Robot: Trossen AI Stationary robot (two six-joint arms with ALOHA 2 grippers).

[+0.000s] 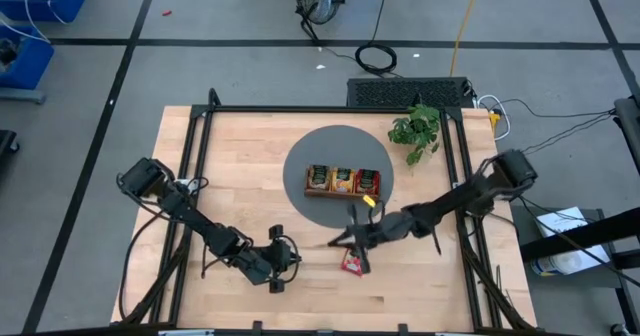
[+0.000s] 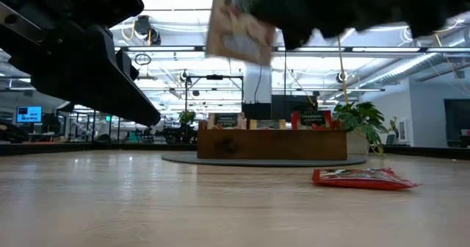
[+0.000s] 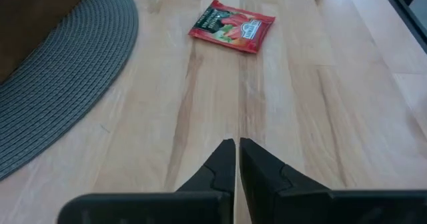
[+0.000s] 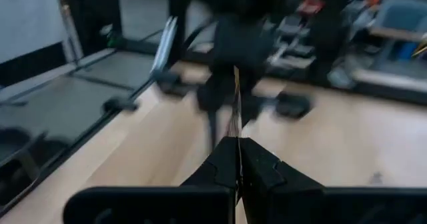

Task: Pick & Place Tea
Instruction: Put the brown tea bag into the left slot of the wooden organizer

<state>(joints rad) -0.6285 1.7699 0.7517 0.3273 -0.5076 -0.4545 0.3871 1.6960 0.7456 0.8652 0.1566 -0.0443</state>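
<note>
Red sachet [image 1: 352,264] on table, just below right gripper [image 1: 350,238].

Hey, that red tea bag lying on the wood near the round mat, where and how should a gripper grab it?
The red tea bag lies flat on the bare table, nothing touching it. Best to come straight down from above and pinch across one edge, since it is thin and flat with no raised part. The left gripper is shut and would need opening first.

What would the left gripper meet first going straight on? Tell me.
Likely the red tea sachet lying flat on the table, ahead of the shut left gripper; bare wood lies between.
</note>
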